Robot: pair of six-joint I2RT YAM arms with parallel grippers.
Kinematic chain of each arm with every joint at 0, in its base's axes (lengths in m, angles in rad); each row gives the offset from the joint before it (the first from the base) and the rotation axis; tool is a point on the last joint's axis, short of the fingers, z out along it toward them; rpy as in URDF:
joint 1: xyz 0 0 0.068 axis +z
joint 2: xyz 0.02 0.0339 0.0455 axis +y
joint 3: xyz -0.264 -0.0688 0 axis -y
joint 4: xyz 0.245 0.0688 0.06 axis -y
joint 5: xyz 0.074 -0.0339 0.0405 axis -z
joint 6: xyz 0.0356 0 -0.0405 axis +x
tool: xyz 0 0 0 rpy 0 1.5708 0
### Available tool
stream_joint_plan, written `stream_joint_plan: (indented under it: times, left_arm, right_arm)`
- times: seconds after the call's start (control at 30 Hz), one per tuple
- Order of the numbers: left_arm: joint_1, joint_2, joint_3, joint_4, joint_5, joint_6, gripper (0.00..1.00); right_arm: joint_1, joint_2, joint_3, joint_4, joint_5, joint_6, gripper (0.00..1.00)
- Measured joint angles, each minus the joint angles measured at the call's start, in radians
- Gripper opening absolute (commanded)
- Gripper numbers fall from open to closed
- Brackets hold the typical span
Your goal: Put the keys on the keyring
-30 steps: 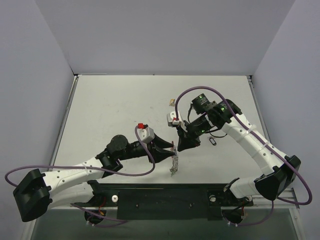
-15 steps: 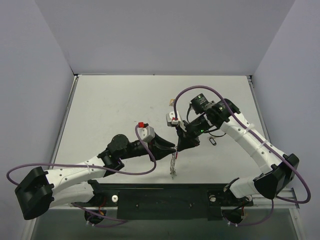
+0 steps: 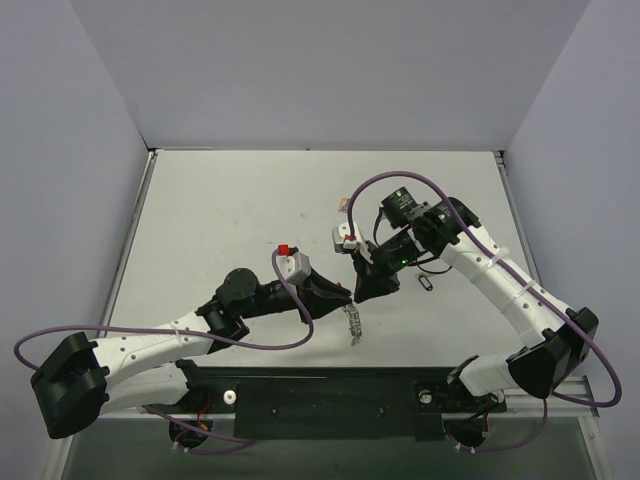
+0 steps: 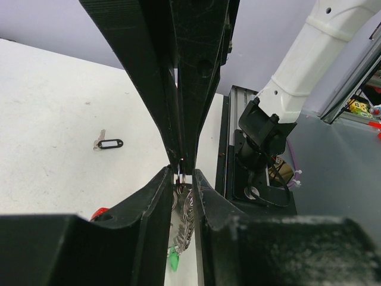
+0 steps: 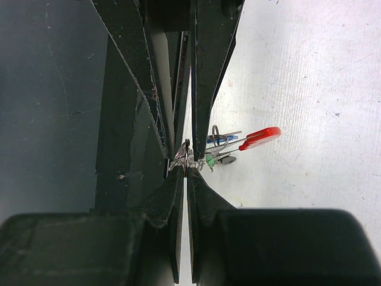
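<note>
Fingers [image 4: 156, 199] of the left gripper [image 4: 181, 177] are closing around the thin metal loop of the keyring [image 3: 352, 322], the two tips still slightly apart in the left wrist view. Meeting them tip to tip, the right gripper [image 5: 184, 171] is pinching the same loop from the opposite direction, its jaws standing almost completely together. Below the pinch the silver part [image 4: 186, 208] of the bunch is hanging down, while a green piece [image 5: 210, 161], a blue piece [image 5: 221, 140] and a red tag [image 5: 259, 136] are sticking out to the side in the right wrist view. From above, the bunch is dangling between the two wrists, over the near middle of the table [image 3: 220, 210]. One black-headed key [image 3: 424, 283] is lying flat on the table just beside the right arm, apart from the ring. A small tan object [image 3: 342, 204] is sitting farther back.
</note>
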Motion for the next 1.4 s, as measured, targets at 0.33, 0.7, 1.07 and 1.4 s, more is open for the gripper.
stream_joint_plan:
  times: [0.33,0.7,1.07,1.4]
  left_arm:
    - [0.000,0.007,0.007,-0.008,0.000,0.000,0.12]
    - [0.000,0.009,0.015,-0.024,0.002,0.000,0.05]
    - [0.000,0.004,0.015,-0.042,-0.008,0.002,0.22]
    - [0.000,0.002,0.015,-0.046,-0.007,-0.002,0.00]
  right_arm:
    - [0.000,0.000,0.000,0.000,0.000,0.000,0.00]
    - [0.001,0.000,0.002,-0.007,0.002,-0.003,0.00]
    - [0.006,0.000,0.005,-0.007,0.003,-0.003,0.00]
    - [0.006,0.000,0.005,-0.007,0.004,-0.003,0.00]
